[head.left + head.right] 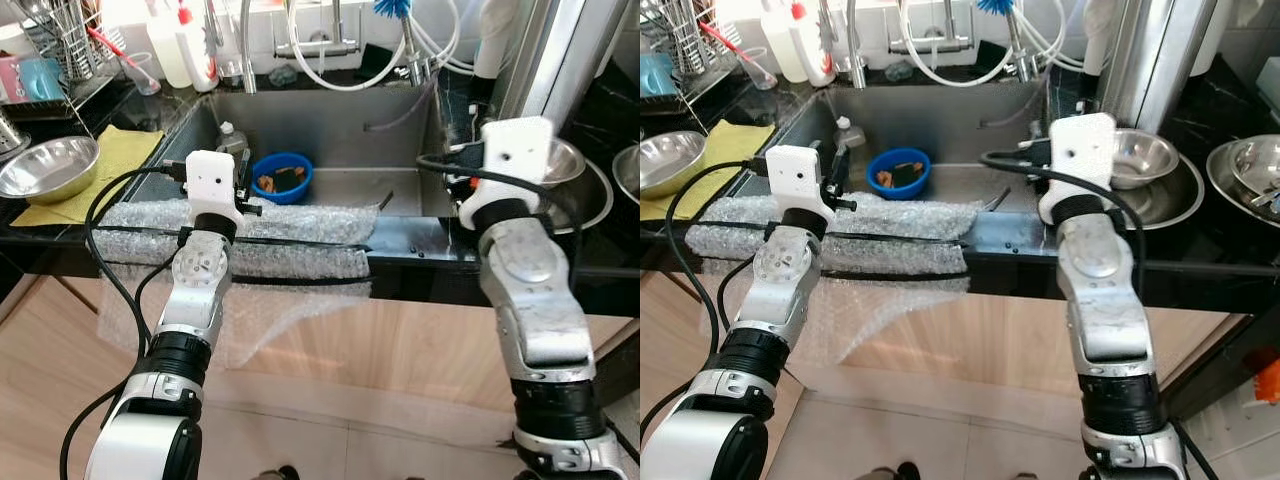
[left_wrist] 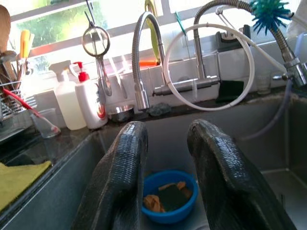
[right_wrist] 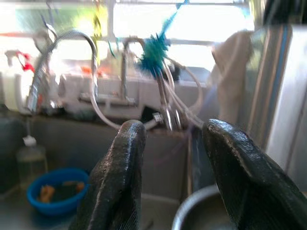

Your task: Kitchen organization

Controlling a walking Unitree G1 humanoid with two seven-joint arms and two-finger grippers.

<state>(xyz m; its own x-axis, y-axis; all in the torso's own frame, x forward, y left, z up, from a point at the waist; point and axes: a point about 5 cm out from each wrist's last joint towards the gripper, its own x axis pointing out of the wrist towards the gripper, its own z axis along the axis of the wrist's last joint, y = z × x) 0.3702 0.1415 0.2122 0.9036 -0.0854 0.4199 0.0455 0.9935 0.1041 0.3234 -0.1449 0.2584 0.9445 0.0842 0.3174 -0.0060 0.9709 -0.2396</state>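
Note:
A blue bowl holding a dark sponge and orange scraps sits in the steel sink. A small clear bottle stands just left of it. My left gripper hovers over the sink's front edge, open and empty, pointing at the blue bowl. My right gripper is open and empty at the sink's right side, above the rim of a steel bowl. Both arms reach forward over the counter front, white wrist housings up.
Bubble wrap drapes the counter's front edge. At the left, a steel bowl sits on a yellow cloth before a dish rack. Soap bottles, faucets and hoses line the back. Stacked steel bowls sit right.

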